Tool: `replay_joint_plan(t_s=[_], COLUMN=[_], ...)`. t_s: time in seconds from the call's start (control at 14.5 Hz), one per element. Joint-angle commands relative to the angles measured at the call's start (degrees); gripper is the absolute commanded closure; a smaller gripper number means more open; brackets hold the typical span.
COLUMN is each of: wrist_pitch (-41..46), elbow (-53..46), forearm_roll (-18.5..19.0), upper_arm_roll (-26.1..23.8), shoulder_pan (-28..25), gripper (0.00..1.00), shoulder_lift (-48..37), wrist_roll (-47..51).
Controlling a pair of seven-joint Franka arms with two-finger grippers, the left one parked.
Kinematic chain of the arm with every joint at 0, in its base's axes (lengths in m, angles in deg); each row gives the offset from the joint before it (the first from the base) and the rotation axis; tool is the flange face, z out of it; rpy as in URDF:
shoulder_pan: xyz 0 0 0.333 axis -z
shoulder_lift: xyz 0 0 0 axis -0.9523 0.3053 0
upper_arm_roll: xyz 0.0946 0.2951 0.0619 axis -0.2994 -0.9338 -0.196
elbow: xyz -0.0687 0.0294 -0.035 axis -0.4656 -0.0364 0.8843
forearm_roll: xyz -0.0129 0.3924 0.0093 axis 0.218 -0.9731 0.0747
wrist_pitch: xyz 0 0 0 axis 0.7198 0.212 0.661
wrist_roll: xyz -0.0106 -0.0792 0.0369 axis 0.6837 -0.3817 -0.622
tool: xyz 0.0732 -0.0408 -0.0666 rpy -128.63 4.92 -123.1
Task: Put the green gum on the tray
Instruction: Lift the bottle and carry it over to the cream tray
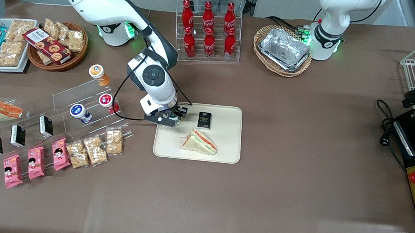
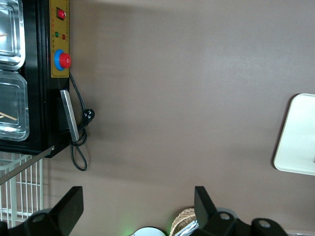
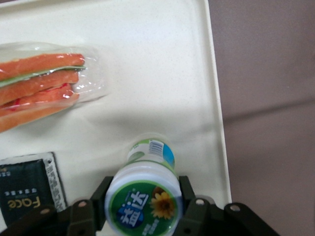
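My gripper [image 1: 173,120] hangs over the cream tray [image 1: 230,115], at the tray's edge toward the working arm's end of the table. In the right wrist view the gripper [image 3: 143,201] is shut on the green gum [image 3: 145,194], a small bottle with a white lid and a green-and-blue label. The fingers [image 3: 189,206] press on both sides of the lid. The bottle's base points down at the tray [image 3: 162,73]; I cannot tell whether it touches. In the front view the gum is mostly hidden by the gripper.
On the tray lie a wrapped sandwich [image 1: 200,141] and a small black packet [image 1: 204,120]. A clear stepped rack [image 1: 78,99] holds orange, red and blue bottles and snack packets. A cola bottle rack [image 1: 208,31] and a wicker basket with a foil tray [image 1: 283,50] stand farther from the front camera.
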Motion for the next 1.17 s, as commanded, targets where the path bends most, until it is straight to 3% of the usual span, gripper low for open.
replay_joint_plan(t_s=[0.0, 0.07, 0.14, 0.21, 0.62, 0.76, 0.83, 0.97, 1.1], wrist_pitch=[-1.69, -1.69, -1.69, -1.69, -0.03, 8.80, 14.25, 23.49, 31.05], elbow=[0.31, 0.31, 0.23, 0.23, -0.04, -1.00, -2.66, -5.82, -9.16], forearm_roll=[2.61, 2.61, 2.52, 2.61, 2.61, 1.65, -0.27, -8.77, -12.67], upper_arm_roll=[0.02, 0.02, 0.02, 0.02, 0.02, -0.59, -0.68, -0.15, -0.15], shoulder_pan=[0.03, 0.12, 0.30, 0.38, 0.82, 4.15, 6.17, 9.86, 16.78], gripper=[0.58, 0.48, 0.12, 0.00, 0.00, 0.00, 0.00, 0.00, 0.00], shoulder_lift=[0.60, 0.69, 0.69, 0.69, -1.66, -7.10, -9.83, -15.89, -20.38], wrist_roll=[1.59, 1.59, 1.76, 2.20, 1.07, -3.48, -8.03, -20.75, -31.15])
